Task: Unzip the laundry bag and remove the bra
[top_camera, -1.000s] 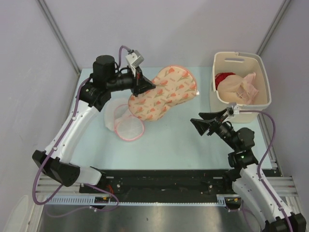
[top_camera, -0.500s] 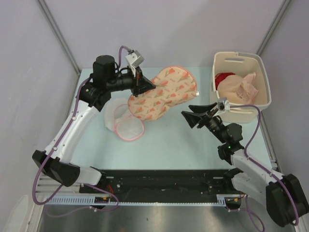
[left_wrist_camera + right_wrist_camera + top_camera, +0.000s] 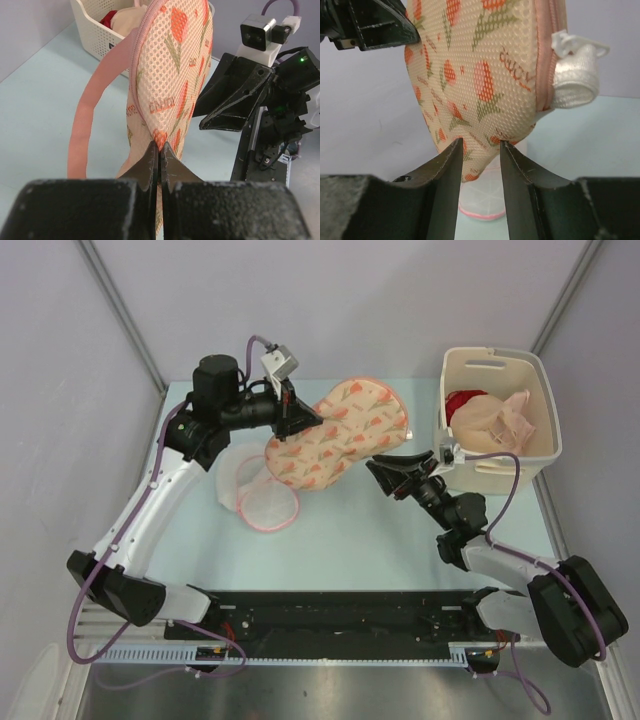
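Note:
The laundry bag (image 3: pixel 335 435), cream-peach mesh with red flower prints and pink edging, hangs lifted off the table. My left gripper (image 3: pixel 312 420) is shut on its upper left edge, and the left wrist view shows the fingertips (image 3: pixel 160 145) pinched on the mesh (image 3: pixel 170 75). My right gripper (image 3: pixel 378 464) is at the bag's lower right rim. Its jaws (image 3: pixel 479 142) stand partly open with the bag's bottom edge (image 3: pixel 485 90) just at the tips. A white tab (image 3: pixel 575 75) sticks out by the pink zip seam. The bra is hidden.
A white basket (image 3: pixel 500 475) at the right back holds a red garment (image 3: pixel 462 400) and pale peach garments (image 3: pixel 495 420). A round white mesh item with pink trim (image 3: pixel 268 505) lies on the table under the bag. Grey walls close in both sides.
My right arm has swung left from beside the basket to the bag's lower right edge, and its jaws have narrowed. The left gripper and the bag have stayed put.

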Motion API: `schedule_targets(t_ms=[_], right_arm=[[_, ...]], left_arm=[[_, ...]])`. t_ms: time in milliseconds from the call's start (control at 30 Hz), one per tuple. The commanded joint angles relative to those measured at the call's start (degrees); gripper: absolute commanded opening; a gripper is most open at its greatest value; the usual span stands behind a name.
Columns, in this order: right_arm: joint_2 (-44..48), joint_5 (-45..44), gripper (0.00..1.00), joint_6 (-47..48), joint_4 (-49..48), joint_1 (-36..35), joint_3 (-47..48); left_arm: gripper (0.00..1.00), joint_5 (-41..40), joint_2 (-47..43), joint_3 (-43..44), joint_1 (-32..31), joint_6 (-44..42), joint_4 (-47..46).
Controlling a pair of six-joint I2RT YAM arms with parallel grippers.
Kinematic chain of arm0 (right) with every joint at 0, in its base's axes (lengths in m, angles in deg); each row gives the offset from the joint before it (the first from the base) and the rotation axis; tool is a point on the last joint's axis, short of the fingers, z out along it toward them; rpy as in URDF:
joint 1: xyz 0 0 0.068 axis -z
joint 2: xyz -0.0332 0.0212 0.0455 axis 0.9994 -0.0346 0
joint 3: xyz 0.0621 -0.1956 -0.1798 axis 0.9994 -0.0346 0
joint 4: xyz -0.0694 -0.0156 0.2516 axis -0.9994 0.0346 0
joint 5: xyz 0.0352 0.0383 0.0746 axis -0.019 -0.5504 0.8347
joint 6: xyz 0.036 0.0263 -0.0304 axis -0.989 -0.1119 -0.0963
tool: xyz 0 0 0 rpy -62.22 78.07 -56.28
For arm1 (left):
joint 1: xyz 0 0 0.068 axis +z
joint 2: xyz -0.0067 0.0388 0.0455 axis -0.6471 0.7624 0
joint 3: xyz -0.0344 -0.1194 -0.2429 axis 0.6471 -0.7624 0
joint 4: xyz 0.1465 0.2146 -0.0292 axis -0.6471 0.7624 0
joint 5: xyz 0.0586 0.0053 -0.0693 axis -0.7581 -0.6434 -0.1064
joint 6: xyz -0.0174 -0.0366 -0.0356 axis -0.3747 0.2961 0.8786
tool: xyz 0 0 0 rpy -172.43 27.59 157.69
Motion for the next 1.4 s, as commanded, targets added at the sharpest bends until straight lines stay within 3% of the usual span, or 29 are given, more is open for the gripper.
schedule_targets(t_ms=[0,133,233,400,533,633,667,700,767,867,967,1200,1367], right_arm=[[1.21,-1.11,0.4,1.03,-9.03,-0.49,3.17],[1.31,-0.84,0.38,1.56,-7.8,-0.84,4.84],[1.13,0.21,0.27,1.56,-7.36,-1.02,5.98],[1.83,0.83,0.0,2.7,-4.91,-1.11,6.42],[3.85,1.62,0.0,7.42,2.47,-1.46,8.44],[7.79,0.83,0.0,16.35,15.71,-1.81,11.33],[10.16,-0.39,0.0,19.37,20.89,-2.16,12.56],[11.4,-1.1,0.0,22.36,30.69,-2.51,13.79],[12.9,-3.2,0.0,30.86,39.97,-3.04,17.21],[15.45,-5.93,0.0,39.75,57.36,-3.48,20.21],[17.73,-7.95,0.0,44.52,65.29,-3.74,20.75],[21.6,-11.3,0.0,53.14,77.88,-4.1,21.01],[24.76,-11.04,0.0,53.68,83.07,-4.27,21.01]], left_arm=[[0.0,3.6,-2.41,-0.08,0.63,-1.07,-1.19],[0.0,4.21,-2.41,-1.66,0.63,-0.28,-2.59],[0.0,4.65,-2.49,-2.37,0.63,-0.01,-3.47],[0.01,4.12,-2.84,-2.81,0.71,-0.54,-2.86],[0.01,2.9,-3.02,-4.03,0.71,-0.19,-3.38],[0.32,1.14,-3.11,-4.3,0.8,0.07,-3.56],[0.62,-0.52,-3.2,-4.3,0.8,0.07,-3.04],[0.75,-1.49,-3.37,-3.95,0.8,0.07,-2.77],[1.0,-4.21,-3.99,-3.6,0.89,-0.27,-1.54],[1.0,-6.68,-4.78,-2.55,0.89,-1.76,-0.23],[1.0,-6.78,-4.78,-2.37,0.89,-3.08,0.04],[1.0,0.42,-1.45,-1.49,0.63,-4.06,-1.36],[1.0,3.94,0.4,-3.24,-1.39,-7.56,-4.43]])
